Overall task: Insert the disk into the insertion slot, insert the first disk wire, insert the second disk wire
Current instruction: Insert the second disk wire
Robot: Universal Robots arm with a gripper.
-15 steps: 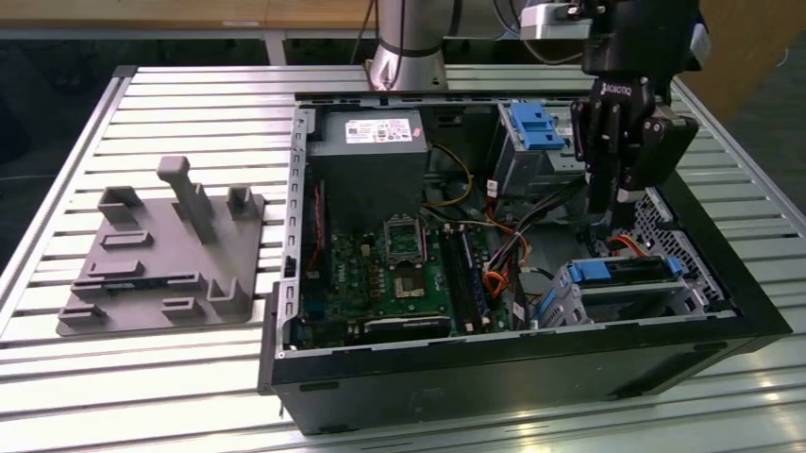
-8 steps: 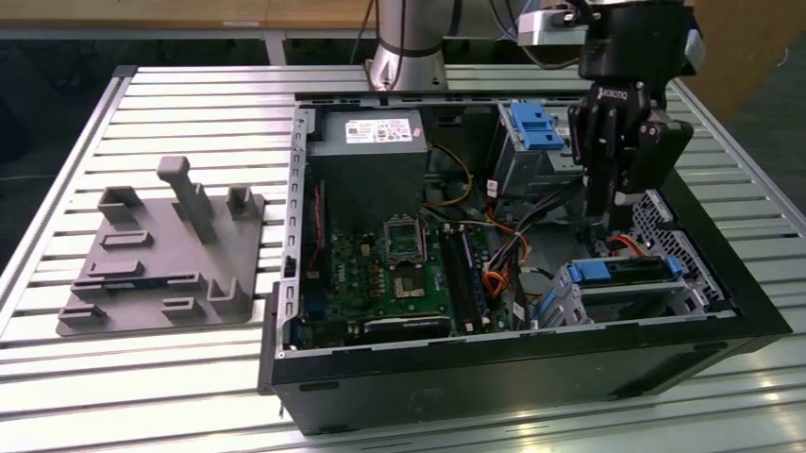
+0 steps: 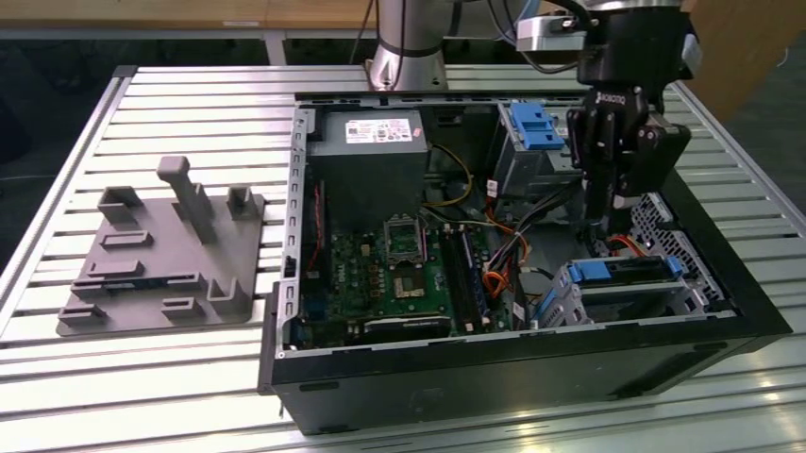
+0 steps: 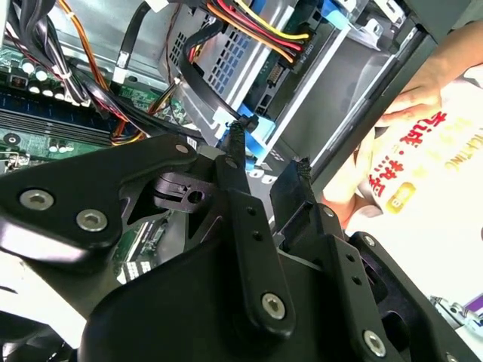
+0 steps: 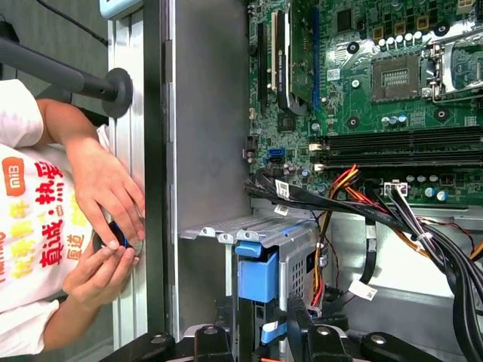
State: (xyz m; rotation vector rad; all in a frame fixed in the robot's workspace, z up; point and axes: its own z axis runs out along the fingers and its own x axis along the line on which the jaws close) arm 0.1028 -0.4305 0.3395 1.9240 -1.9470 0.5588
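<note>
The slotted metal table [image 3: 189, 377] carries the open computer case [image 3: 504, 363], and the insertion slot [image 3: 636, 294] sits in the case's near corner at the exterior view's right. The motherboard [image 3: 391, 274] lies flat beside the insertion slot, toward the exterior view's left.

The disk [image 3: 624, 271] already lies inside the insertion slot. Its blue carrier shows at the slot's open end in the exterior view and in the first wrist view [image 5: 258, 275]. Judged from that, the first part of the task is done and the work in hand is one of the wires.

The gripper [image 3: 592, 231] hangs just above the insertion slot, tip down at the disk's end. In both wrist views something small and blue sits at the gripper's tip [image 4: 270, 147]. Whether the gripper is clamped on it or merely stands around it cannot be told.

A bundle of orange, red and black wires [image 5: 332, 204] crosses just beside the insertion slot, between it and the motherboard.

To do this step well, the plug should meet the disk's socket square and level, pushed straight along the insertion slot, not at a slant. The loose bundle should stay out from under the tip. A person's hands [image 5: 113, 196] rest outside the case wall next to the insertion slot, so movement should stay inside the case.
</note>
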